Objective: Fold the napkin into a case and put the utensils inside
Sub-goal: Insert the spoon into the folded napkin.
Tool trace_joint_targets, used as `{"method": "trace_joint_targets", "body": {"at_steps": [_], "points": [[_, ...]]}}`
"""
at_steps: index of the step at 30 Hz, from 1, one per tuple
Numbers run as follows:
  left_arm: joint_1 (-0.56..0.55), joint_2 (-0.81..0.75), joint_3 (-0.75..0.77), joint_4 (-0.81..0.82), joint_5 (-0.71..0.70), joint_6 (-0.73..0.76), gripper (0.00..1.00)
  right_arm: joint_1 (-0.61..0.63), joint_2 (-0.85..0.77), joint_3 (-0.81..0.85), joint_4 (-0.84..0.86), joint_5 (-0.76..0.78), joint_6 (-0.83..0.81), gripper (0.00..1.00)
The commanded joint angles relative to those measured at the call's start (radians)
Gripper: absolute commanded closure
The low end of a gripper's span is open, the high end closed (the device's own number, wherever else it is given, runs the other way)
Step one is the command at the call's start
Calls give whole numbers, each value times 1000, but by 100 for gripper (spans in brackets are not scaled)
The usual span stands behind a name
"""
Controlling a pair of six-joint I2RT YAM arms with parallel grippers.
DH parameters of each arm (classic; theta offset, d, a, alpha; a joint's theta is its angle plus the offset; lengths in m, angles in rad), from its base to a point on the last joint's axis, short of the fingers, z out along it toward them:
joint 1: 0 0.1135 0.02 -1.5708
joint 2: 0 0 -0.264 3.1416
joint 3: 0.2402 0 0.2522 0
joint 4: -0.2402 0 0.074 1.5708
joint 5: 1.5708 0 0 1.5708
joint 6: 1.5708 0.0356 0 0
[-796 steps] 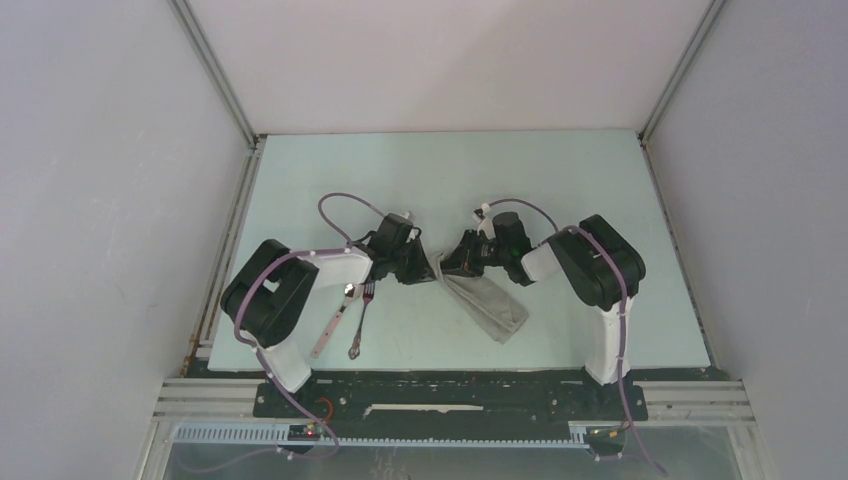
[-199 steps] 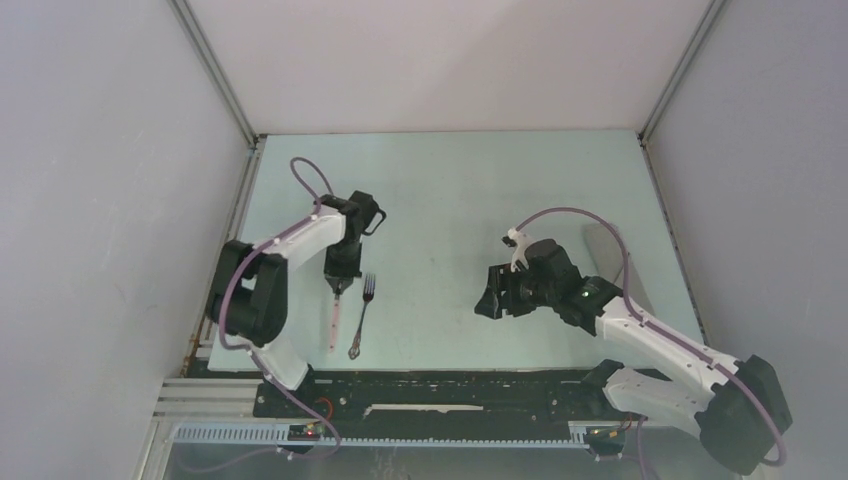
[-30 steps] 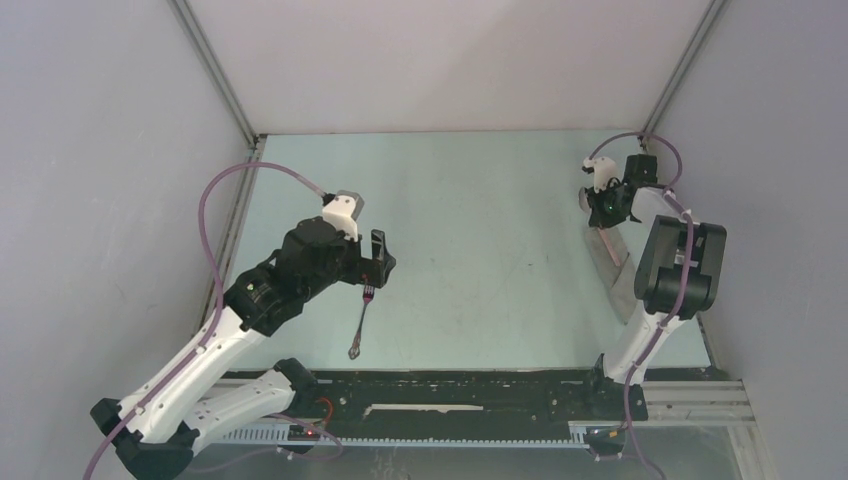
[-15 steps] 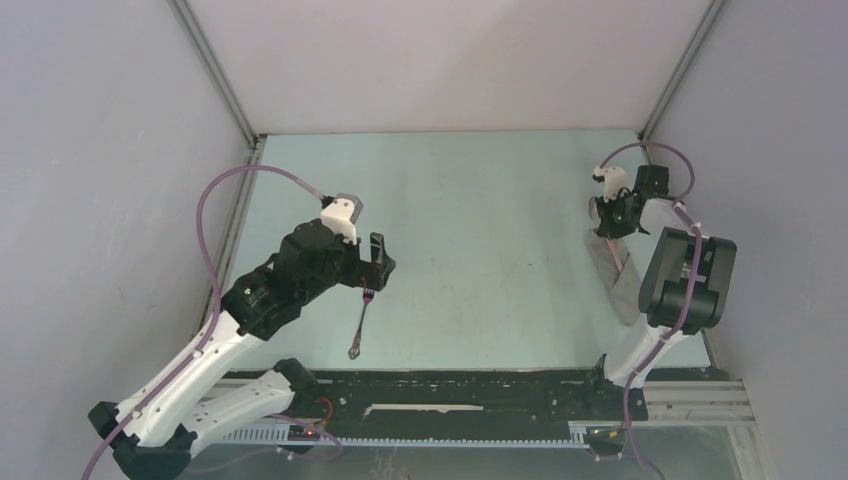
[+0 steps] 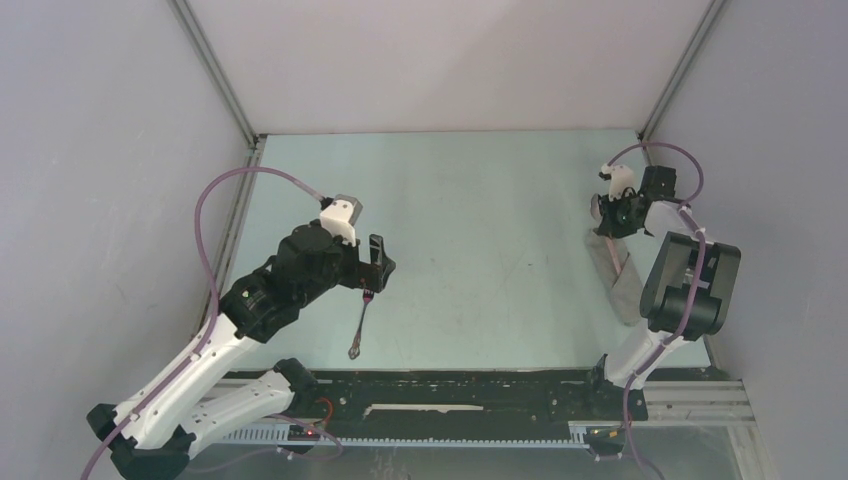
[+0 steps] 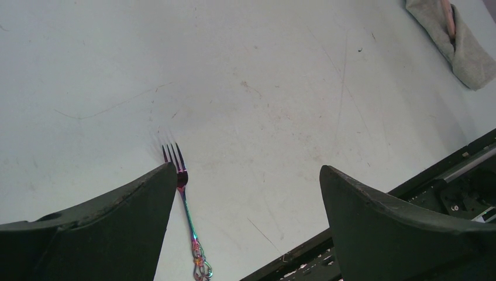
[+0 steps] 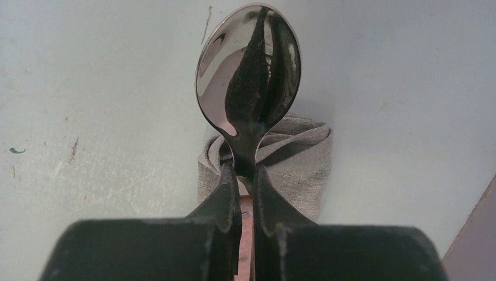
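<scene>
Right wrist view showed the right gripper (image 7: 244, 170) pressed together on the neck of the spoon (image 7: 248, 70), its shiny bowl pointing away, over the mouth of the grey case (image 7: 304, 158). The case lay by the right edge of the table (image 5: 480, 200). From the left wrist, a pinkish handle appeared to sit in its fold. The left gripper (image 6: 247, 172) hung spread wide above the tines of the fork (image 6: 186, 216), well apart from the case.

Risks, as a judgement: the narrow pinch could let the spoon twist or slip. Pushing it might drag the soft cloth and undo the fold. The flat fork could skid away from closing fingers.
</scene>
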Motion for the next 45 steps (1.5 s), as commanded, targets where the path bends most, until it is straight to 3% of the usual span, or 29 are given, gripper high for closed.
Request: {"method": "trace_joint_targets", "body": {"at_steps": [1, 45], "points": [[-5, -14, -18, 39, -8, 22, 0, -7, -46, 1, 35, -47, 21, 100], [-22, -40, -38, 51, -8, 26, 0, -73, -68, -89, -72, 110, -105, 100]]}}
